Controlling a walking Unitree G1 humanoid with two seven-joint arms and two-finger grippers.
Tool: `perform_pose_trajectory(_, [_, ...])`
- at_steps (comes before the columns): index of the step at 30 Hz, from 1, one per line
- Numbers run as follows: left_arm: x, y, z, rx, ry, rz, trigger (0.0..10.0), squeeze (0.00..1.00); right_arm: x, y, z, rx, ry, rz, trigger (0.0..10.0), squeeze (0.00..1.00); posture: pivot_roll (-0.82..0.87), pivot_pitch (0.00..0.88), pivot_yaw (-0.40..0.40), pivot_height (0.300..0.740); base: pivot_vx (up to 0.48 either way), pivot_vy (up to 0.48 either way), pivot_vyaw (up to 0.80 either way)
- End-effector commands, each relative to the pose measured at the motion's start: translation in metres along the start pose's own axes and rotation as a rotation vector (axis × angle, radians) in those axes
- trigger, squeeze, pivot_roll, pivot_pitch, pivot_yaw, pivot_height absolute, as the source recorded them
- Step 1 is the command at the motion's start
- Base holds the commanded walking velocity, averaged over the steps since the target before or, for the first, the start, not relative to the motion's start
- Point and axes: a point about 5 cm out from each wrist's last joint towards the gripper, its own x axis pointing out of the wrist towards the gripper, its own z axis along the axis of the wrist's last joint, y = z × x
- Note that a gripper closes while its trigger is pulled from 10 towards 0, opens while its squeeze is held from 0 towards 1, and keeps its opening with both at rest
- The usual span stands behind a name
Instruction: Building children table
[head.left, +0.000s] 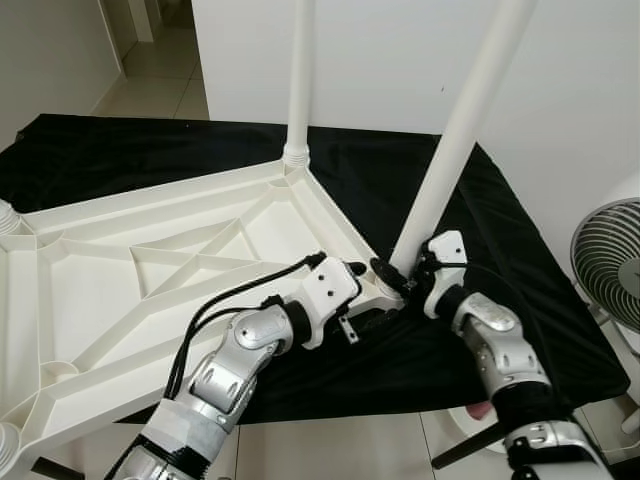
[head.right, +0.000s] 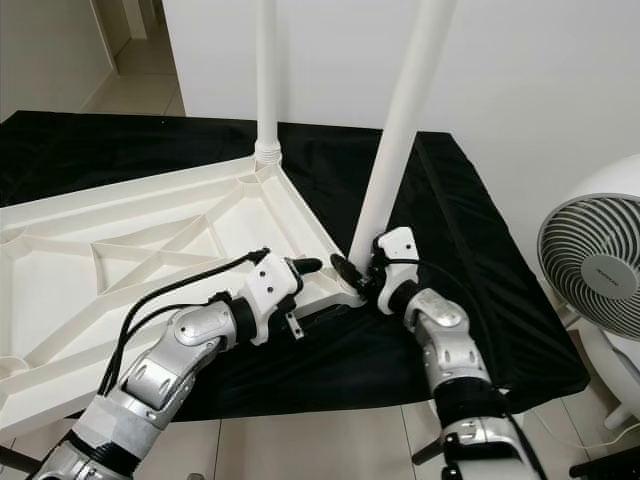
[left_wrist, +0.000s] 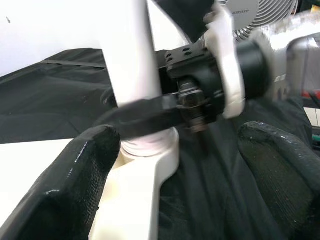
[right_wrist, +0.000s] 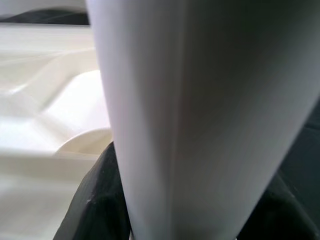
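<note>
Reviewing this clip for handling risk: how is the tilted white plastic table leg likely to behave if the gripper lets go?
The tilted white plastic table leg leans off vertical at its corner socket, so probably isn't fully seated and may topple. It looks stiff and hollow, likely light. The right gripper clamps its smooth base, which could slip.

Black cloth (head.left: 520, 300) draped over the whole surface, wrinkled, hanging past the near edge above a pale tiled floor (head.left: 340, 445). Lying flat on that cloth, a white upturned tabletop (head.left: 120, 290), ribbed underside facing up, diagonal braces crossing between its rims, reaching beyond the cloth's near edge at the left. Far corner socket carrying one upright white leg (head.left: 300, 70); near right corner socket meeting a second, tilted leg (head.left: 460, 130). Bare black cloth to the right of the tabletop and along the far side.
</note>
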Motion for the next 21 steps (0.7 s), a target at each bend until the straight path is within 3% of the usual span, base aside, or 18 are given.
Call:
perform_pose_trajectory(1, [0.0,-0.002,0.002,-0.001,-0.003,-0.023,10.0,0.0,-0.007,-0.012,-0.009,0.009,0.05,-0.13,10.0,0.0,0.1,0.048,-0.044,0.74,0.0,0.0,0.0])
perform_pose_trajectory(2, [0.0,-0.002,0.002,-0.002,-0.002,-0.023,10.0,0.0,-0.008,-0.012,-0.009,0.019,0.048,-0.207,10.0,0.0,0.1,0.051,-0.044,0.74,0.0,0.0,0.0])
perform_pose_trajectory(5, [0.0,-0.003,0.001,-0.004,-0.002,-0.023,10.0,0.0,-0.009,-0.011,-0.01,0.045,0.049,-0.278,10.0,0.0,0.1,0.053,-0.043,0.74,0.0,0.0,0.0])
perform_pose_trajectory(7, [0.001,-0.006,0.0,-0.012,-0.001,-0.03,10.0,0.0,-0.014,-0.006,-0.014,0.095,0.047,-0.446,10.0,0.0,0.09,0.062,-0.039,0.74,0.0,0.0,0.0])
perform_pose_trajectory(12, [0.0,-0.009,-0.001,-0.012,0.006,-0.04,10.0,0.0,-0.02,0.008,-0.018,0.079,0.063,-0.596,10.0,0.0,0.09,0.073,-0.043,0.74,0.0,0.0,0.0])
perform_pose_trajectory(14, [0.0,-0.009,-0.001,-0.012,0.006,-0.04,10.0,0.0,-0.02,0.008,-0.018,0.079,0.063,-0.596,10.0,0.0,0.09,0.073,-0.043,0.74,0.0,0.0,0.0])
perform_pose_trajectory(19, [-0.005,-0.005,-0.004,-0.018,0.024,-0.019,10.0,0.0,-0.023,0.032,-0.019,0.073,0.058,-0.646,10.0,0.0,0.09,0.079,-0.02,0.74,0.0,0.0,0.0])
perform_pose_trajectory(21, [-0.005,-0.006,-0.004,-0.017,0.024,-0.025,10.0,0.0,-0.023,0.032,-0.019,0.074,0.053,-0.648,10.0,0.0,0.09,0.078,-0.017,0.74,0.0,0.0,0.0])
